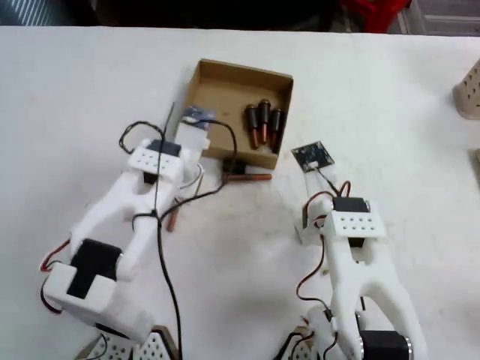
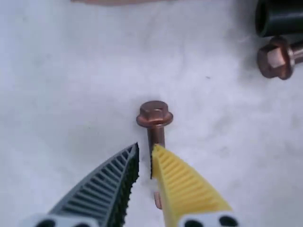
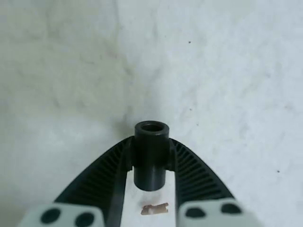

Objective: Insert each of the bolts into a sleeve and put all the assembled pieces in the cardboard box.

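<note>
Bolt-pickup step: left gripper [image 2: 144,149] above bolt [image 2: 155,115] lying on table [image 2: 71,71], right gripper [image 3: 150,142] clamped around sleeve [image 3: 151,161]; next, grip and lift bolt, align with bore, insert.

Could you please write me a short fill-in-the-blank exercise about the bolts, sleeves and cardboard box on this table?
1. The cardboard box holds ___ assembled pieces.
2. The right gripper is shut on a ___ sleeve.
3. The bolt at the left gripper has no ___ on it.

Missing words: three; black; sleeve.
</note>
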Robot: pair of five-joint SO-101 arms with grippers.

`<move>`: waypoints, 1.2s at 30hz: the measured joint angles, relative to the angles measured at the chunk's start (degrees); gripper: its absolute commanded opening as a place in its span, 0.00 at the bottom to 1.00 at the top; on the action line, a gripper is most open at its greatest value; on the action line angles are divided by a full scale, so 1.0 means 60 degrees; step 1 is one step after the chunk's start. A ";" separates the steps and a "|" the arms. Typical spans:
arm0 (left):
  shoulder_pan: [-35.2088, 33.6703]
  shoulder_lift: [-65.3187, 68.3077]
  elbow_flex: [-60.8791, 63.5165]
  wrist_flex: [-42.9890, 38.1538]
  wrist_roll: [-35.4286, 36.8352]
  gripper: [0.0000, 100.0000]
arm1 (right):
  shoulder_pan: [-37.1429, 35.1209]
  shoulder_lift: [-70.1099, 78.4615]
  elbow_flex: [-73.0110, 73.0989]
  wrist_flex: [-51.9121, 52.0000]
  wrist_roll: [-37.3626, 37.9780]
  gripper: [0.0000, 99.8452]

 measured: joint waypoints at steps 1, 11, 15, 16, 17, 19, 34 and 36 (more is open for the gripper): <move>0.0059 0.0147 -0.0103 -0.0015 0.0000 0.09 | 0.0000 0.0000 0.0000 0.0000 0.0000 0.02; 0.0000 0.1128 -0.0938 0.0000 0.0000 0.28 | 0.0000 0.0000 0.0000 0.0000 0.0000 0.02; 0.0000 0.0952 -0.0938 0.0527 0.0000 0.28 | 0.0000 0.0000 0.0000 0.0000 0.0000 0.02; 0.0059 0.0864 -0.0938 0.0674 0.0000 0.28 | 0.0000 0.0000 0.0000 0.0000 0.0000 0.02; 0.0073 0.0777 -0.0938 0.0762 0.0000 0.27 | 0.0000 0.0000 0.0000 0.0000 0.0000 0.02; 0.0059 0.0674 -0.0938 0.0879 -0.0015 0.26 | 0.0000 0.0000 0.0000 0.0000 0.0000 0.02; 0.1509 -0.1538 0.0645 0.0806 -0.1026 0.26 | 0.0000 0.0000 0.0000 0.0000 0.0000 0.02; 0.1758 -0.1788 0.1172 0.0425 -0.1158 0.27 | 0.0000 0.0000 0.0000 0.0000 0.0000 0.02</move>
